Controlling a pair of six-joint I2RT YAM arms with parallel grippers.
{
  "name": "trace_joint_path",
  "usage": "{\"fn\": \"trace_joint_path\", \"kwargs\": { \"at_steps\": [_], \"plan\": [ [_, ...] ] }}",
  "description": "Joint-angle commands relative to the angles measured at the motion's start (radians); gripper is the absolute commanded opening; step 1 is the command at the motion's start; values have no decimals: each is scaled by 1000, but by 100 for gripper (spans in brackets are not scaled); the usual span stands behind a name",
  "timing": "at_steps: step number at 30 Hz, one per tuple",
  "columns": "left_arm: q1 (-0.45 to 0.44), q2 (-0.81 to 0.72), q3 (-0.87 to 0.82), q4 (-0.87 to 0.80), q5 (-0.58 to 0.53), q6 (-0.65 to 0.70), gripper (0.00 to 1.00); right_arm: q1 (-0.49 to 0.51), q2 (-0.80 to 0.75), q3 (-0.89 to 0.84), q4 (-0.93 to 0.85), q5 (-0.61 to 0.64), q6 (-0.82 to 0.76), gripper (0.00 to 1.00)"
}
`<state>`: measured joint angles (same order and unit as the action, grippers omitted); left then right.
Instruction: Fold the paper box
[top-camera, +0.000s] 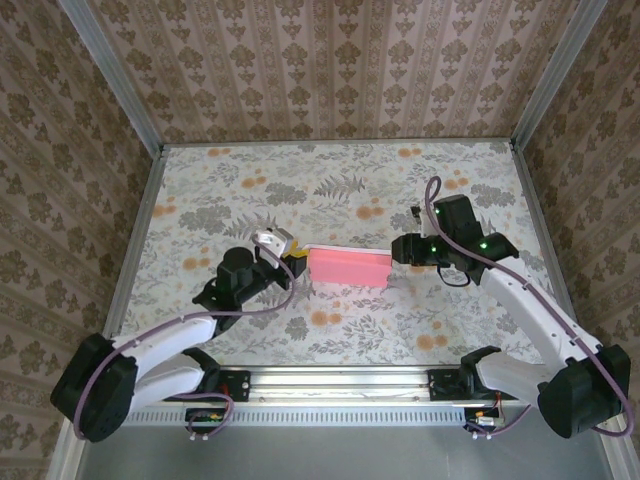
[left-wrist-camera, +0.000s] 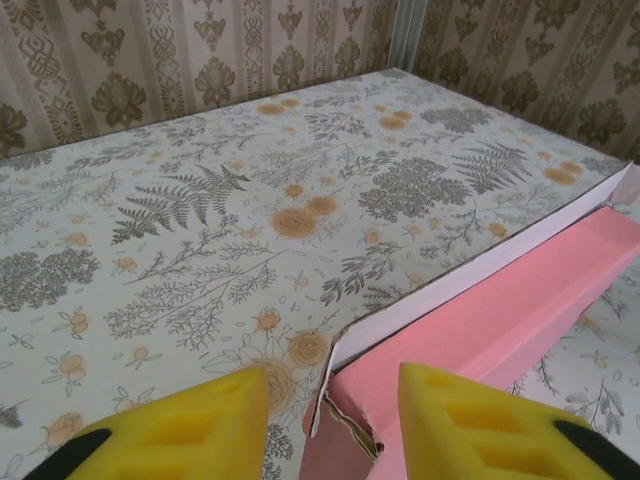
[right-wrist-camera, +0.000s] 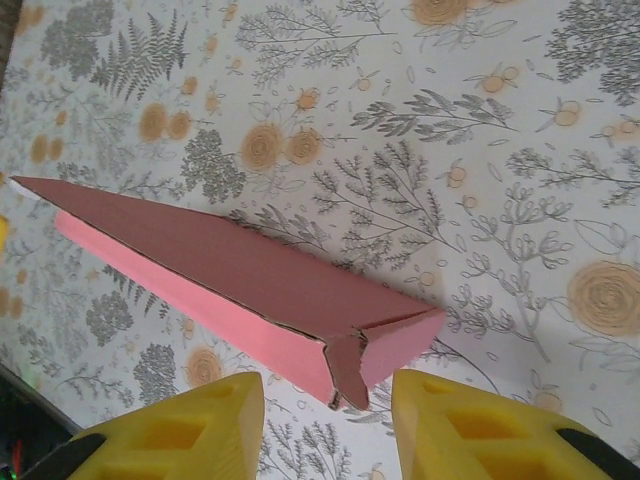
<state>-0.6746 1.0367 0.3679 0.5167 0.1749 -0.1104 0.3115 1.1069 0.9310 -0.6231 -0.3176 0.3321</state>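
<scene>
Just below the middle of the top view, the box (top-camera: 347, 266) lies flat on the flowery table (top-camera: 330, 180), a long shallow pink thing running left to right. It looks folded up, and I can't tell whether anything's inside, since no angle looks into it. The left claw (top-camera: 292, 262) sits at its left end and the right claw (top-camera: 393, 250) at its right end, so the box is bracketed between the two. Both claws are spread, not pinching anything. From the left wrist cam, the yellow fingers (left-wrist-camera: 200, 425) sit at the bottom of the frame with the box's near corner poking into the gap between them; the box runs off to the upper right, and I can't say whether the right-hand finger brushes the pink side. That view also picks up a pale whitish strip standing along the box's far long edge, which the top view gives you too. The right wrist cam has its yellow fingers at the bottom too, with the box end just ahead of the gap, apart from both. It shows a crumpled, tucked end flap and a darker, shaded top face stretching to the upper left.
</scene>
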Motion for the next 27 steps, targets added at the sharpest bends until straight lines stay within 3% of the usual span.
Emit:
{"fn": "trace_joint_path", "kwargs": {
  "at_steps": [1, 7, 13, 20, 27],
  "plan": [
    [-5, -74, 96, -258, -17, -18, 40, 24, -12, 52, -106, 77, -28, 39],
    [9, -151, 179, -526, -48, -81, 36, 55, 39, 95, -148, 113, -52, 35],
    [90, -125, 301, -758, 86, -92, 34, 67, 75, 122, -158, 111, -62, 33],
    [157, -42, 396, -815, 274, -82, 34, 70, 101, 140, -167, 110, -68, 30],
    [160, 99, 511, -906, 323, 8, 34, 80, 115, 147, -162, 102, -67, 28]
  ]
}}
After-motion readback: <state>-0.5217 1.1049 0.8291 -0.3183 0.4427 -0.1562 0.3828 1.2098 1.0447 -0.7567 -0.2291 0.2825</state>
